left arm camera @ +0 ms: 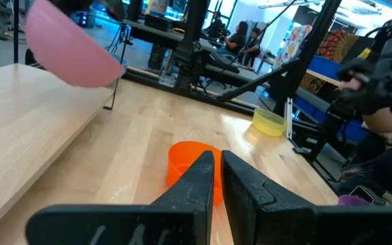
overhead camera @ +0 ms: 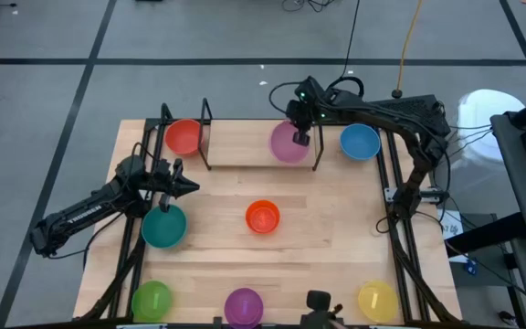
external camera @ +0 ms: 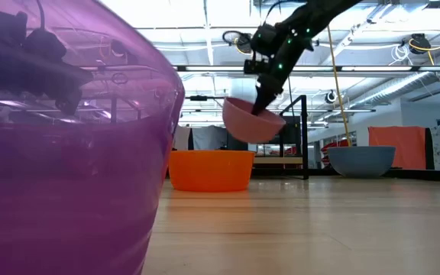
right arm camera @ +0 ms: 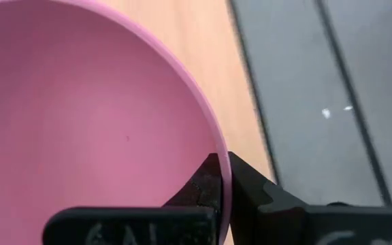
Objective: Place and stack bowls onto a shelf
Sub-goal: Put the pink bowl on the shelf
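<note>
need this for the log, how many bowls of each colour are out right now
red bowl: 1
pink bowl: 1
blue bowl: 1
teal bowl: 1
orange bowl: 1
green bowl: 1
purple bowl: 1
yellow bowl: 1
Total: 8 bowls

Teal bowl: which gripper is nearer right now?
Left. The left gripper hangs just above the teal bowl's far rim, fingers shut and empty. The right gripper is across the table over the shelf, holding the pink bowl by its rim.

Bright overhead lighting; near purple bowl (external camera: pixel 59 145) blurred, soft shadows.
</note>
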